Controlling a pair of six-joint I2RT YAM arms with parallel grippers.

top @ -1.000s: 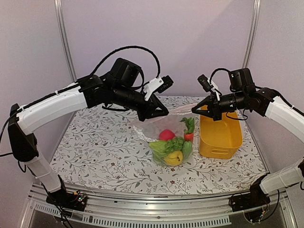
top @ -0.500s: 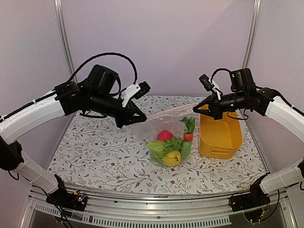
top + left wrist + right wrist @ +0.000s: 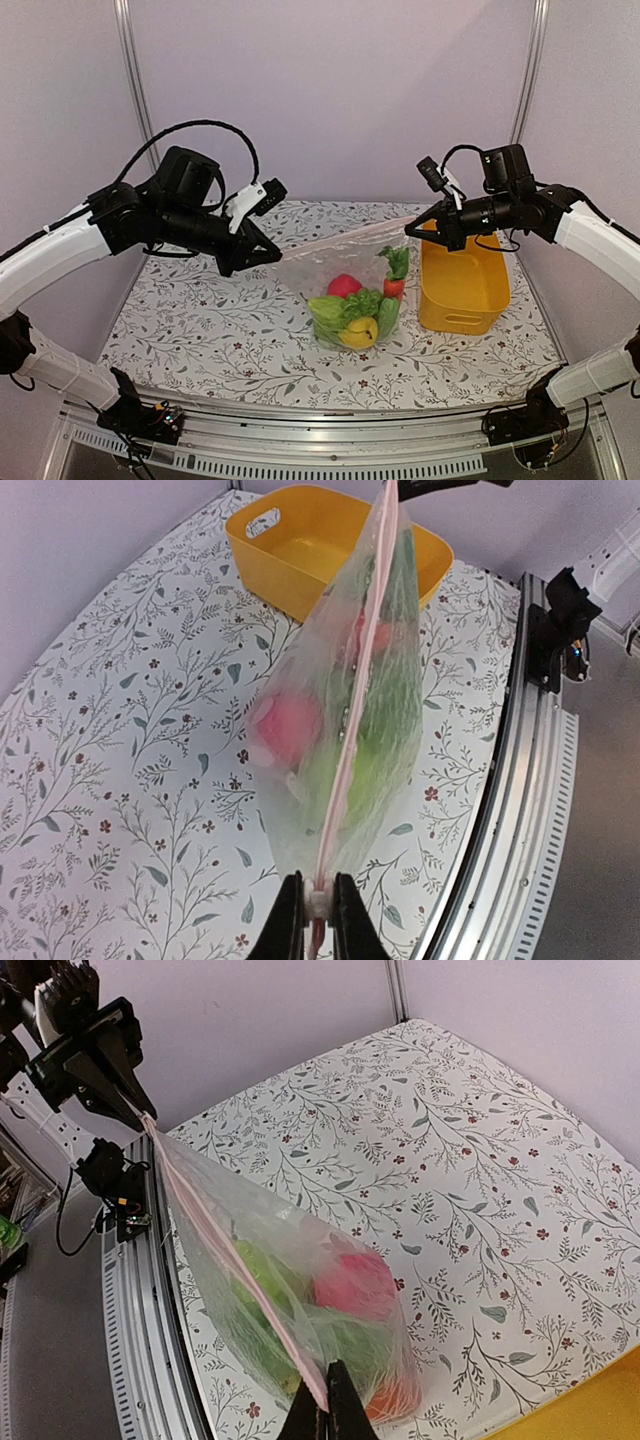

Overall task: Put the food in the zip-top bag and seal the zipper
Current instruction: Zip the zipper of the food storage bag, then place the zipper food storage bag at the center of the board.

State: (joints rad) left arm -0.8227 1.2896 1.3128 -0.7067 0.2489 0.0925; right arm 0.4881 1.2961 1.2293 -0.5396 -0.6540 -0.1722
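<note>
Left tool (image 3: 318, 912) — jaws nearly shut, pinching one end of the zipper (image 3: 356, 705), a thin pink strip. Right tool (image 3: 325, 1405) — jaws closed, pinching the other end of the same strip.

Between them the zipper is stretching taut in a straight line. The zip-top bag (image 3: 335, 268) is hanging below it, beside the yellow basket (image 3: 462, 312) on that basket's left. Its bottom is sitting at or just above the bench (image 3: 200, 320); contact cannot be told.

In both wrist views the two sides of the bag's mouth are lying together along the strip.

Food is bunching at the bottom of the bag: red ball (image 3: 345, 285), yellow bell pepper, carrot (image 3: 395, 288), green pieces (image 3: 362, 303), the greens blurring together through the plastic.
</note>
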